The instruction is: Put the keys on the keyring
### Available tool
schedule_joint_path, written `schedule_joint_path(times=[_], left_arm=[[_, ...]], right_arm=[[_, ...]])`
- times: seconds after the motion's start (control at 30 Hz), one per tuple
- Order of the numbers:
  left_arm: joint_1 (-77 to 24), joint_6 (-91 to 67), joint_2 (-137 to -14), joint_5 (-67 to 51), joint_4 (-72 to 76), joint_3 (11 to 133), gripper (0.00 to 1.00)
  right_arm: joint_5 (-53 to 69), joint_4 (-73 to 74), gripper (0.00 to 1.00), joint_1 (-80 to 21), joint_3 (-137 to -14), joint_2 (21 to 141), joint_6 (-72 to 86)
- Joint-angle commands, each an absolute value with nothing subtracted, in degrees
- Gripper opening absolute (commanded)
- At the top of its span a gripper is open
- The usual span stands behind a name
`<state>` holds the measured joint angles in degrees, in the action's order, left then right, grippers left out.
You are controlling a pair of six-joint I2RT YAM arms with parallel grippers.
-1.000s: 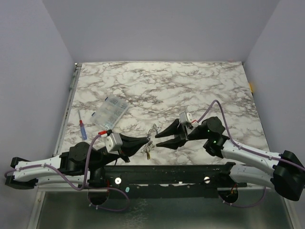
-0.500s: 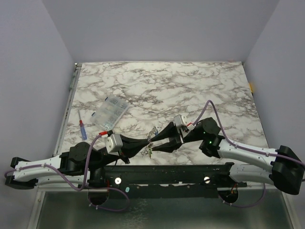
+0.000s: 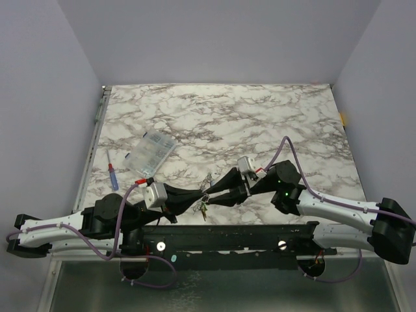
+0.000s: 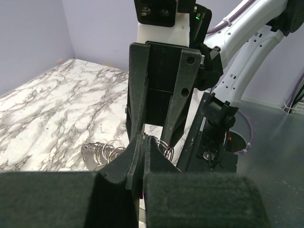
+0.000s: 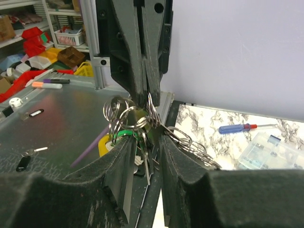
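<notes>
Both grippers meet tip to tip at the near edge of the marble table [image 3: 273, 117], with the keyring bundle between them.

Left to right: a blue-handled screwdriver [image 3: 112, 175] lies near the table's left edge, and a clear compartment box [image 3: 151, 153] sits just right of it. Both are well apart from the arms. The left gripper [image 4: 141, 149] has its fingers pressed together, pinching the wire loops of the keyring [image 5: 190, 142]. Its pale coil trails off to the right over one right-hand finger. The keys [image 5: 124, 137], with green and yellow heads showing, hang in the cluster just under that pinch. The right gripper [image 5: 147, 140] has its fingers narrow but apart, one on each side of the cluster. I cannot tell whether its pads touch the cluster.
</notes>
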<state>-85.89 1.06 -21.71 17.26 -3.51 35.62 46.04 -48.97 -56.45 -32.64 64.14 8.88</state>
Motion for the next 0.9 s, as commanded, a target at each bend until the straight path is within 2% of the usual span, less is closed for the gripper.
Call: schedule_joint_path(times=[0.0,0.43,0.47,0.63,0.87], left_arm=[[-86.0,0.6,-22.1,15.5,-0.7,36.6,0.0],[-86.0,0.6,-22.6,14.9,-0.2,36.4,0.0],[-86.0,0.5,-22.6,14.9,-0.2,36.5,0.0],[-86.0,0.2,-22.2,14.6,1.2,36.3,0.0],[-86.0,-1.5,-19.0,15.5,5.8,34.5,0.0]], right_arm=[[44.8,-51.6,0.36,-57.0,-34.9,64.3,8.8],[43.2,-52.3,0.37,-57.1,-35.7,63.5,11.3],[42.9,-52.2,0.34,-57.1,-35.6,63.3,11.5],[40.7,-48.3,0.03,-57.2,-35.5,62.4,8.7],[38.4,-35.6,0.01,-57.1,-36.3,60.5,3.3]])
